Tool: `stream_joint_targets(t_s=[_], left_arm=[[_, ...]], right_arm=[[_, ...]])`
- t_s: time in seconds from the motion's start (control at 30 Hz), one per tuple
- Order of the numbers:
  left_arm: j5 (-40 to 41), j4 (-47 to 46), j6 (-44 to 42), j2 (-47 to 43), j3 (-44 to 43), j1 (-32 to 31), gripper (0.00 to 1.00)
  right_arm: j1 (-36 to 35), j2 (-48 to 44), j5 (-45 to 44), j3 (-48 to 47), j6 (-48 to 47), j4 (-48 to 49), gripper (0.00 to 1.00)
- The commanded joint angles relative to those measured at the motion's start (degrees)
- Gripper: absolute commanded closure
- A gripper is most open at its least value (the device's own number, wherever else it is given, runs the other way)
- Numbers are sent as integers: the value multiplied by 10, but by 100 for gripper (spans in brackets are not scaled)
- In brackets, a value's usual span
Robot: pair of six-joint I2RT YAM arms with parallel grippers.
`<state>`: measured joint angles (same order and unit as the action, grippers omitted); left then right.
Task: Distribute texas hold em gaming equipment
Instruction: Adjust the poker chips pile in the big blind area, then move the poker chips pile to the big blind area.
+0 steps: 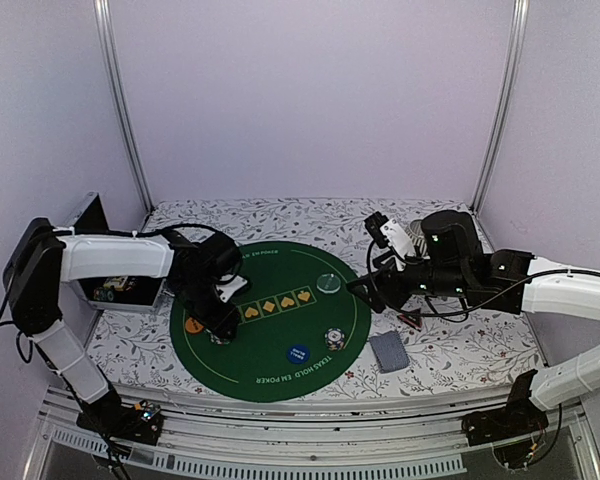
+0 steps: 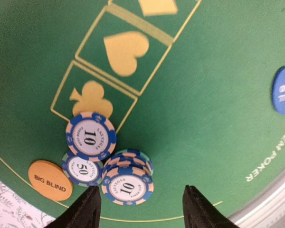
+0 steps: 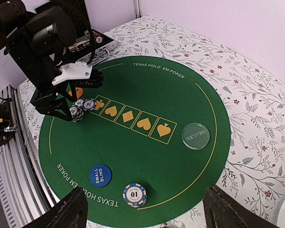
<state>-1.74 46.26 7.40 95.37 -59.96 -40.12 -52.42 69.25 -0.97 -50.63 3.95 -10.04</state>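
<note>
Poker chips [image 2: 127, 184] looked light, stiff and slick, so you'd pinch the stack by its rim. Your left gripper [image 2: 140, 204] and right gripper [image 3: 142, 211] both sat open, empty.

The round mat [image 3: 133, 156] across the middle of the right wrist view looks like matt green felt with flat yellow print, and the tabletop [image 3: 256, 95] at its upper right looks like dull, flower-printed cloth. In the left wrist view the chips [image 2: 127, 183] at lower middle look like smooth hard plastic with a soft sheen, the orange button [image 2: 50, 179] at lower left is matt, and my left fingers [image 2: 88, 211] at the bottom edge are dull black plastic. The clear disc [image 3: 195, 135] right of centre is see-through and glossy.
</note>
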Motion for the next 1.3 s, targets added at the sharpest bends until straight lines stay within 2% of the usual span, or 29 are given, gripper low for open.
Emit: stream_joint_targets(t_s=[0.0,0.13,0.33,0.53,0.93,1.27], left_arm=[[-31,-3,-22,-40,-61,17,38],[-33,-11,-21,9,-86,53,46],[-6,-36,-10,71,-74,91,57],[-35,-54,-1,95,-51,92,66],[-24,-29,2,69,10,75,70],[-39,9,11,64,4,59,72]], right_arm=[[3,-10,-4,-11,8,-7,14],[3,-3,-3,-12,4,-9,14],[3,3,-5,-16,-6,-15,14],[3,11,-3,-16,-12,-16,13],[3,-16,-12,-4,0,-12,13],[3,-47,-16,5,5,-17,13]])
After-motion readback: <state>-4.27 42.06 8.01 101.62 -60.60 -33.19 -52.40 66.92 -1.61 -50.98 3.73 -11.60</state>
